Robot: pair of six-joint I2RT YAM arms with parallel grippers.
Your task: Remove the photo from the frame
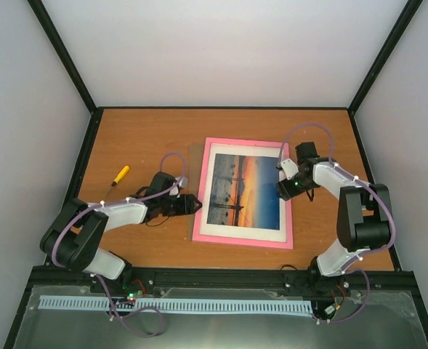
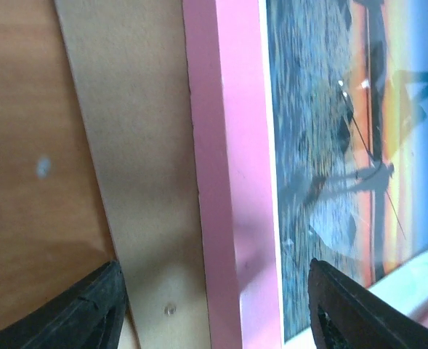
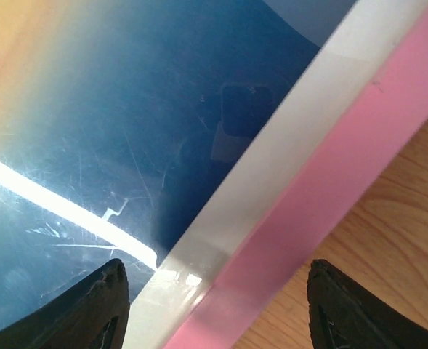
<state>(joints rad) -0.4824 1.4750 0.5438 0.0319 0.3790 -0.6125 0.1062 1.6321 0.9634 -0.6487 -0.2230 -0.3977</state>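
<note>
The pink frame (image 1: 291, 218) lies flat mid-table with the sunset photo (image 1: 244, 189) inside a white mat (image 1: 237, 231). My left gripper (image 1: 196, 204) is open at the frame's left edge; in the left wrist view its fingers (image 2: 90, 313) straddle the pink rail (image 2: 224, 182), beside the photo (image 2: 322, 145) and a tan strip of backing board (image 2: 137, 160). My right gripper (image 1: 285, 190) is open over the frame's right edge; in the right wrist view its fingers (image 3: 344, 305) straddle the pink rail (image 3: 330, 189) and white mat (image 3: 272, 167), with the glossy photo (image 3: 126, 123) beyond.
A yellow-handled tool (image 1: 119, 174) lies on the wooden table (image 1: 141, 134) at the left. Black rails edge the table, with grey walls behind. The arm bases sit at the near edge.
</note>
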